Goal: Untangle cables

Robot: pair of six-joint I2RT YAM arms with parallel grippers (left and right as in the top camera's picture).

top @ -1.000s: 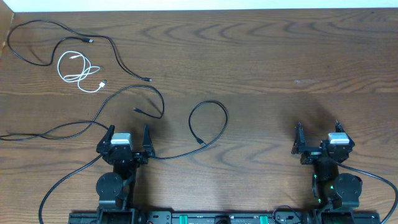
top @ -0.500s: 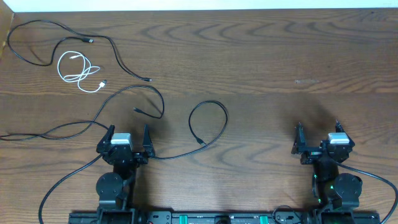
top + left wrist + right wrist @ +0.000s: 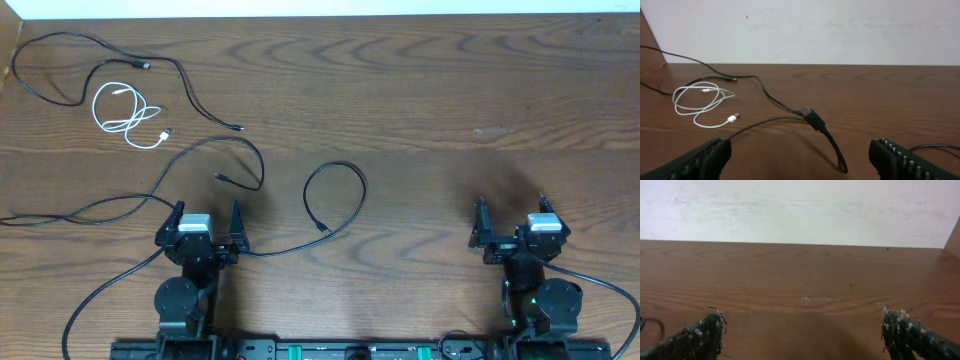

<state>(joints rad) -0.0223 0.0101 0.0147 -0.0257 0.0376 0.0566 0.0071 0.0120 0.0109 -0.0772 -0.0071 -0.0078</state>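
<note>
In the overhead view a long black cable point(image 3: 60, 213) runs off the left edge, so its end is unseen. The plug point(image 3: 238, 128) on the far black cable point(image 3: 190, 95) is too small to identify. In the left wrist view the bottom edge cuts off the left gripper point(image 3: 800, 145), and a black cable point(image 3: 935, 146) disappears behind its right finger. In the right wrist view the left edge cuts a dark loop point(image 3: 655, 320).

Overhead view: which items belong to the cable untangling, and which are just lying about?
Job:
- white cable
- far-left black cable
- middle black cable
- looped black cable

Lying about:
- thick arm cable
- pale scuff
</note>
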